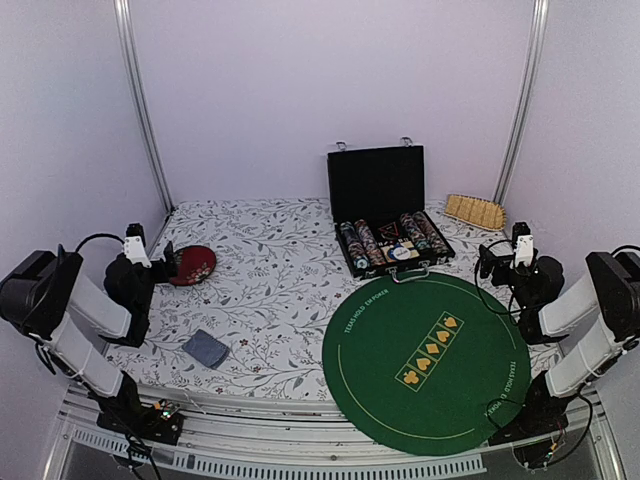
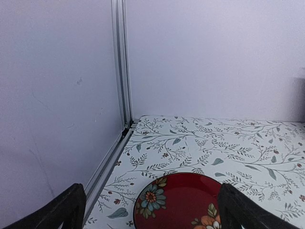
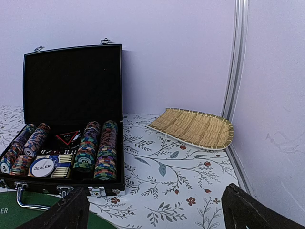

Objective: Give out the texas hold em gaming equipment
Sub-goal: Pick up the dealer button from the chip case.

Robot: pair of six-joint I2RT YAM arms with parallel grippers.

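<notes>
An open black case [image 1: 377, 185] stands at the back middle of the table. Rows of striped poker chips [image 1: 368, 243] fill it, and a white round dealer disc [image 1: 400, 252] lies among them. The right wrist view shows the same chips [image 3: 97, 148] and dealer disc [image 3: 42, 167]. A blue-grey folded cloth lies at the front left. My left gripper [image 1: 160, 262] hangs open over the near edge of a red plate [image 2: 186, 200], holding nothing. My right gripper [image 1: 492, 262] is open and empty, to the right of the case.
A round green felt mat [image 1: 425, 360] printed with card suits covers the front right. A woven tan tray [image 3: 195, 128] lies in the back right corner by the wall. The floral cloth [image 1: 270, 290] covers the table. Metal rails run along the walls.
</notes>
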